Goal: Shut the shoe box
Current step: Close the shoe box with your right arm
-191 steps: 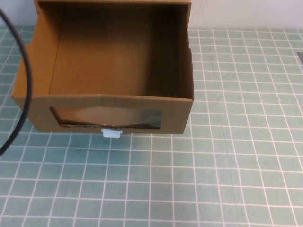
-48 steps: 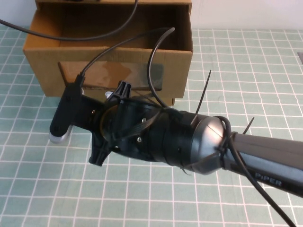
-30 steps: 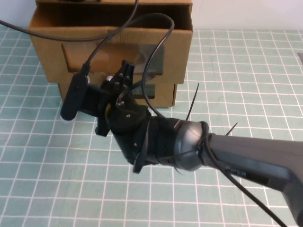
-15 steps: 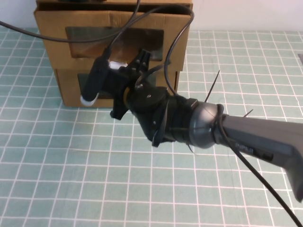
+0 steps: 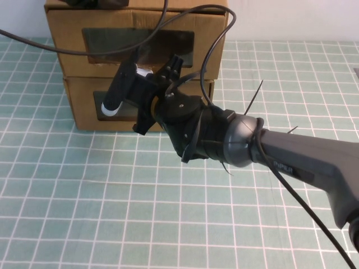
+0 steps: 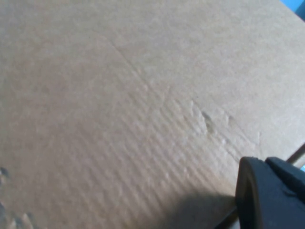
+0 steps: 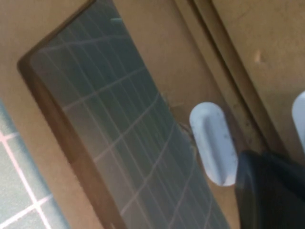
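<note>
The shoe box point(image 5: 207, 42) is the upper of two stacked cardboard boxes. Its drawer front, with the clear window point(image 5: 137, 40) and the white tab point(image 5: 145, 72) below it, sits flush with the box. My right gripper point(image 5: 148, 84) reaches in from the right and is against the box fronts just below that tab. In the right wrist view its dark finger point(image 7: 269, 191) lies beside a white tab point(image 7: 212, 143) and a window point(image 7: 119, 138). My left gripper point(image 5: 92, 3) rests on top of the box; its finger point(image 6: 271, 195) lies on plain cardboard point(image 6: 119, 95).
The lower, alike box point(image 5: 84, 109) stands on the green checked mat point(image 5: 84, 196), its window mostly hidden behind my right wrist. Black cables point(image 5: 210, 39) loop in front of the boxes. A white wall point(image 5: 291, 17) runs behind them.
The drawer stood pulled far out and open. My right arm came in and moved toward the boxes with the drawer front, which now sits flush.
</note>
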Available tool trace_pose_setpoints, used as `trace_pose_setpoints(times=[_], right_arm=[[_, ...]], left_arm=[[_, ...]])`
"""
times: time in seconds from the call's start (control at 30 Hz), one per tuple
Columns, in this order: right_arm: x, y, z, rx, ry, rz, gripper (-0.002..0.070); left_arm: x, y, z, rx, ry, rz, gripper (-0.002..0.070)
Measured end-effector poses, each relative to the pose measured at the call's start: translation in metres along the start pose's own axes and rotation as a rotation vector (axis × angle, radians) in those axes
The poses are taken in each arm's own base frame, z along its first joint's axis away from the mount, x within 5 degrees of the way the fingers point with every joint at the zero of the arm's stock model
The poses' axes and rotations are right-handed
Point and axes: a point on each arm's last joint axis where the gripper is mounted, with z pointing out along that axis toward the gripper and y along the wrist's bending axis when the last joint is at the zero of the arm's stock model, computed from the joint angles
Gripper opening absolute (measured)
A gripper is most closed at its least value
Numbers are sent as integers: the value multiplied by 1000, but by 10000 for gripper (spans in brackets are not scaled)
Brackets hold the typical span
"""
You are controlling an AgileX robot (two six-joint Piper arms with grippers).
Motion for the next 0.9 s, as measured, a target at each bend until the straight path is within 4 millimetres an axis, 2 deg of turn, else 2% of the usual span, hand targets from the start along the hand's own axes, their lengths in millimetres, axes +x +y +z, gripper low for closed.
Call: trace_pose_setpoints(times=[0.2,0.33,0.43,0.6,0.73,0.9], right_arm=[[-2,-2,-3,-33,-3,83,-14],[-17,-9,-17,-50,-41,136,-14],[-33,-19,-34,-56,-85,185,-15],[-48,-53,-63,-32,-104,358,-14],[-53,-70,-82,-43,-85,438,-15],[-47,-90,-111,-50,59,393,-14]], left_arm=[[0,0,0,0,0,0,-5],[-3,-5,-9,0,-11,16,-5],[-9,-14,-23,-2,-34,38,-5],[-16,-28,-45,-3,-66,71,-5],[-20,-42,-66,-2,-81,104,-5],[-24,-66,-100,7,-107,154,-5]])
